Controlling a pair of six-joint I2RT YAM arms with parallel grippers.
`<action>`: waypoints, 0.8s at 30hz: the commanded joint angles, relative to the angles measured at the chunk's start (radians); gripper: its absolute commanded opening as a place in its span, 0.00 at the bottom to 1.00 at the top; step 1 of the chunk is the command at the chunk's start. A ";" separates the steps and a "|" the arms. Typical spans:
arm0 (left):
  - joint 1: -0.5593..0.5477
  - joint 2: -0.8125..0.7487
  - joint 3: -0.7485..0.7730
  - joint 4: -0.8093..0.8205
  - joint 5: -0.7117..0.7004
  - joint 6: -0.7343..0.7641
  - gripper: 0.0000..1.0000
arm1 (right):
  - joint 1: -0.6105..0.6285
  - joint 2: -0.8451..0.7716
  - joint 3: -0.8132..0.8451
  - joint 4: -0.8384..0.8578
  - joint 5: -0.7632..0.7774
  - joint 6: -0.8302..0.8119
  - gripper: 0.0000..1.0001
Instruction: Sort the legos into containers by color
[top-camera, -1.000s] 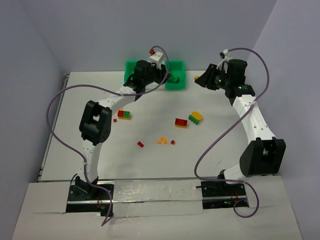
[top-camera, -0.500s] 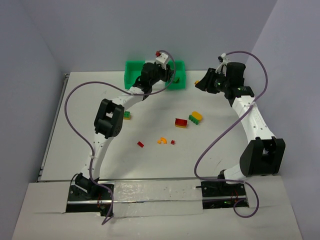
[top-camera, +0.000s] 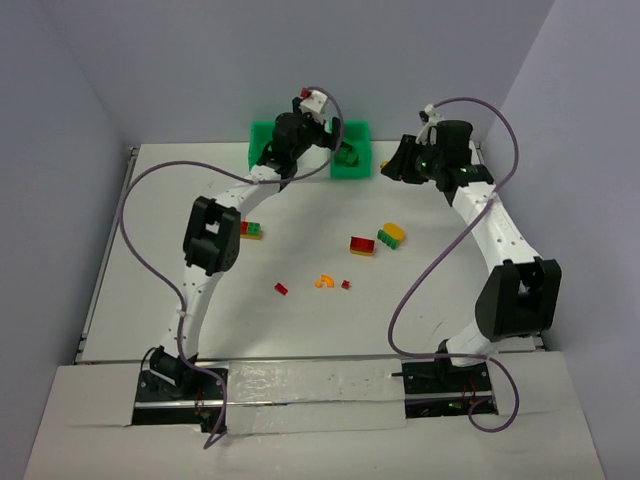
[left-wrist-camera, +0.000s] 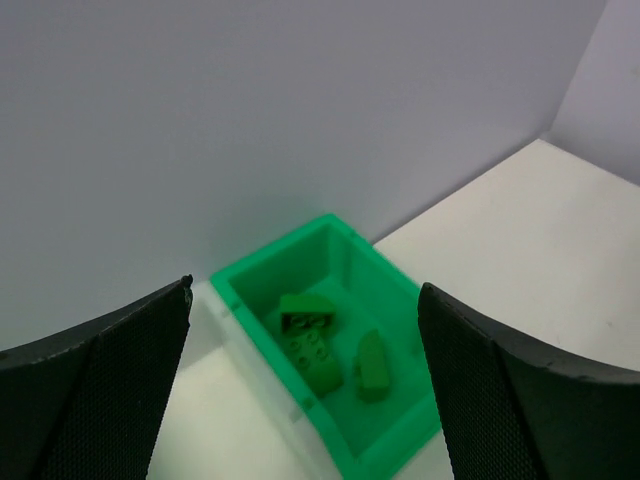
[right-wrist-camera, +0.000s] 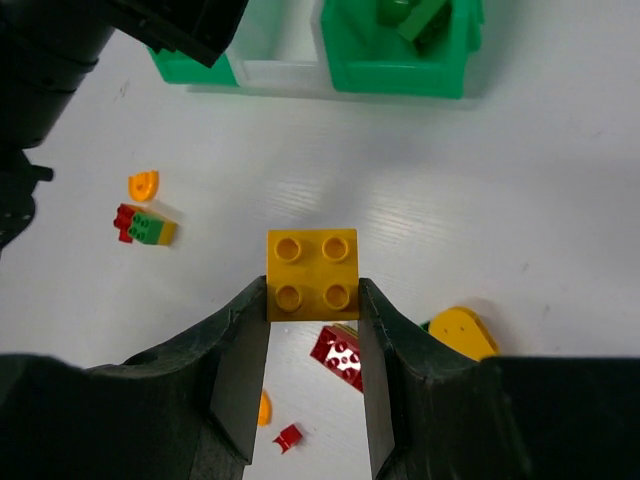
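Up top, the left gripper (top-camera: 315, 132) hangs over the containers (top-camera: 352, 172) at the far edge of the table (top-camera: 310, 215), though from here I cannot tell how its fingers stand. The right gripper (top-camera: 393, 165) hovers just right of the bin row, its grip hidden at this angle. Loose legos (top-camera: 362, 245) dot mid-table, well apart from both grippers.

On the left wrist camera the fingers (left-wrist-camera: 100, 390) are spread wide with nothing between them. Framed in that gap, down below, the right-hand green bin (left-wrist-camera: 262, 268) holds green bricks (left-wrist-camera: 310, 322).

On the right wrist camera, there it is: a yellow brick (right-wrist-camera: 312, 272), four studs facing the lens, squeezed between the two fingers (right-wrist-camera: 240, 370), up off the table. The containers (right-wrist-camera: 400, 78) sit farther off. A red brick (right-wrist-camera: 340, 352) peeks out beneath the held one, a yellow curved piece (right-wrist-camera: 462, 332) lies to its right, and an orange arch (right-wrist-camera: 144, 185) sits away to the left.
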 joint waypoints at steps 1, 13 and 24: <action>0.097 -0.348 -0.171 -0.055 -0.019 -0.120 0.99 | 0.122 0.073 0.136 0.027 0.109 -0.071 0.00; 0.405 -0.968 -0.707 -0.560 0.220 -0.192 0.99 | 0.329 0.488 0.462 0.190 0.374 -0.098 0.00; 0.478 -1.221 -1.058 -0.644 0.284 -0.120 0.99 | 0.389 0.866 0.871 0.243 0.491 -0.197 0.01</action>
